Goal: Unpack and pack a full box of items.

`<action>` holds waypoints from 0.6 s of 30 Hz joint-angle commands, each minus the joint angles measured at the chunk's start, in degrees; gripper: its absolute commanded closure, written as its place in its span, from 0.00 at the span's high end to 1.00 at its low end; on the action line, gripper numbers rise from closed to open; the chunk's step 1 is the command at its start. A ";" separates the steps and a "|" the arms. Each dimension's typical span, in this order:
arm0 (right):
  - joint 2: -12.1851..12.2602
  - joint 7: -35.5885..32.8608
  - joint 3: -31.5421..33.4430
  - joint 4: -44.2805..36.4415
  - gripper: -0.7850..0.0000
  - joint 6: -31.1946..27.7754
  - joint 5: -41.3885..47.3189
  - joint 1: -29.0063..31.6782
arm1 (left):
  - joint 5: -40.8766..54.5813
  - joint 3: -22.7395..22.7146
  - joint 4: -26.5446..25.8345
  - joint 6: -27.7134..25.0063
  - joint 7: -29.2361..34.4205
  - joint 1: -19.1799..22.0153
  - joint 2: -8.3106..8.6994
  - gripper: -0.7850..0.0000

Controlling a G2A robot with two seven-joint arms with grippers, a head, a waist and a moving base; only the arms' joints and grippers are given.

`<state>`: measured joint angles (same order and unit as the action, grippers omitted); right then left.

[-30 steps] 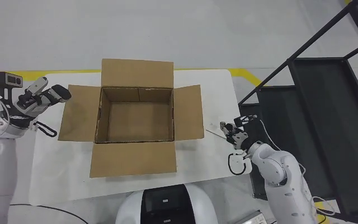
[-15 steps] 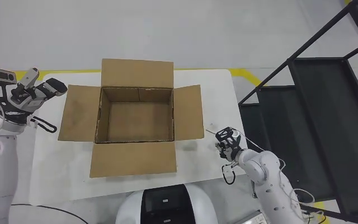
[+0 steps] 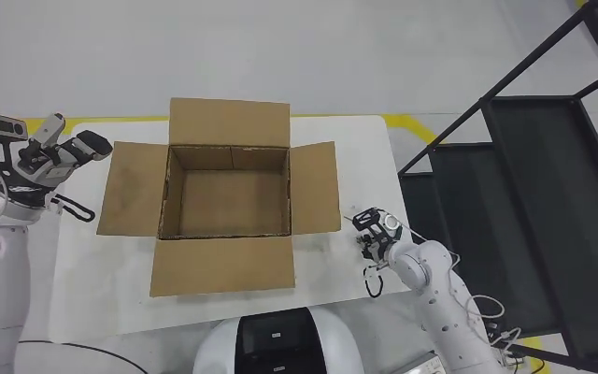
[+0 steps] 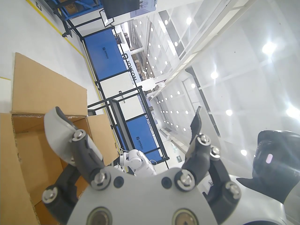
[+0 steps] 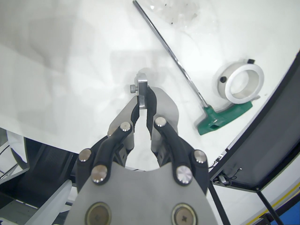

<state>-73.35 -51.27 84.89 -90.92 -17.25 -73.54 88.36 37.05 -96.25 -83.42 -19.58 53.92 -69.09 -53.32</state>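
One cardboard box (image 3: 229, 201) lies unmoved at the centre of the counter (image 3: 355, 150), flaps spread, its floor bare. Over the last second the right tool (image 5: 143, 101) has been brought from the 3 o'clock edge inward to 4 o'clock, closed upon a small metal block (image 5: 142, 87); packing is judged to be only beginning. The left tool (image 3: 75, 136) is held spread wide and empty at 9 o'clock. A dark rack (image 3: 523, 187) stands beside the counter at 3 o'clock; near 4 o'clock a green-handled hex key (image 5: 173, 54), a white ring (image 5: 243, 83) and crumpled plastic (image 5: 168, 1) are seen.
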 commanded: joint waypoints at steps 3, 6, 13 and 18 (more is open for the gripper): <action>0.19 -1.19 0.21 -0.05 1.00 -0.87 2.05 -0.56 | 0.00 0.00 0.00 0.00 0.00 0.00 0.00 1.00; 0.41 -1.87 0.78 -0.64 1.00 -1.45 3.73 -0.09 | 0.00 0.00 0.00 0.00 0.00 0.00 0.00 1.00; 1.05 -1.02 6.06 -3.75 1.00 -7.01 19.92 3.83 | 0.00 0.00 0.00 0.00 0.00 0.00 0.00 1.00; 1.70 5.28 13.22 -5.76 1.00 -14.61 36.41 9.40 | 0.00 0.00 0.00 0.00 0.00 0.00 0.00 1.00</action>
<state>-71.75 -46.76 96.91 -96.40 -30.35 -40.83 96.77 37.05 -96.25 -83.42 -19.58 53.92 -69.09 -53.32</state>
